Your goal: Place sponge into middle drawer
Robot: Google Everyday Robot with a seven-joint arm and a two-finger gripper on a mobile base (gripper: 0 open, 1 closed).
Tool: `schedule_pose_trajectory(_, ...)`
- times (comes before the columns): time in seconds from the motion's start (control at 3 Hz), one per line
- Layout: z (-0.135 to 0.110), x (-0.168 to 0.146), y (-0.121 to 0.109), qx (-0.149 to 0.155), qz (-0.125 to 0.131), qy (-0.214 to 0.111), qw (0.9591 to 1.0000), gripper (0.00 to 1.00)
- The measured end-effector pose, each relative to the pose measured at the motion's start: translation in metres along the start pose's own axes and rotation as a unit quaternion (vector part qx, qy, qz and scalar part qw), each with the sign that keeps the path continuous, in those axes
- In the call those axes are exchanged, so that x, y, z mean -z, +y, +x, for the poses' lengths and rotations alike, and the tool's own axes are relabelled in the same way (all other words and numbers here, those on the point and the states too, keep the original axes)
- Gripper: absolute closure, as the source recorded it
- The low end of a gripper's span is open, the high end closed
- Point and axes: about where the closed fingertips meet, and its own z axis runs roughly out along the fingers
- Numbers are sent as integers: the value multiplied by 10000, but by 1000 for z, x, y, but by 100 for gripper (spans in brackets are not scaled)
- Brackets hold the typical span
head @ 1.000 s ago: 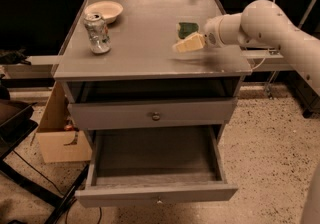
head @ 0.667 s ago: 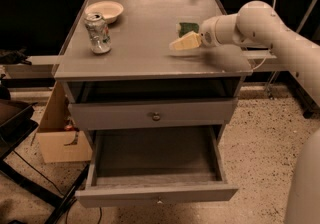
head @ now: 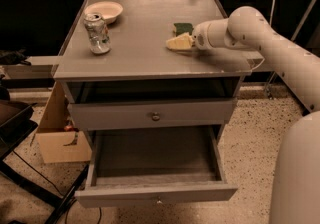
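Note:
The sponge (head: 183, 27), dark green on top with a pale yellow edge, lies flat on the grey cabinet top (head: 135, 43) towards the back right. My gripper (head: 174, 43) is low over the top, just in front of the sponge and right next to it; whether they touch does not show. The white arm comes in from the right. The middle drawer (head: 155, 196) is the lowest one in view. It is pulled out towards me and nothing shows inside it.
A crumpled drink can (head: 97, 33) stands at the left of the top, with a pale bowl (head: 104, 11) behind it. The knobbed drawer front (head: 152, 114) above the open drawer is shut. A cardboard box (head: 57, 135) sits on the floor at left.
My gripper has edged a little to the left along the cabinet top, in front of the sponge. The sponge has shifted slightly left; the can and the drawer have not moved.

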Motion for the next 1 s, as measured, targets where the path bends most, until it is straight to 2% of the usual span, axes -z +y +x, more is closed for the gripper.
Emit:
schedule_pose_trajectory(0.33,-1,1,0,0,0,0,10000,70)
schedule_pose_trajectory(0.67,-1,1,0,0,0,0,10000,94)
schedule_pose_trajectory(1.0,-7,4,0,0,0,0,10000,100)
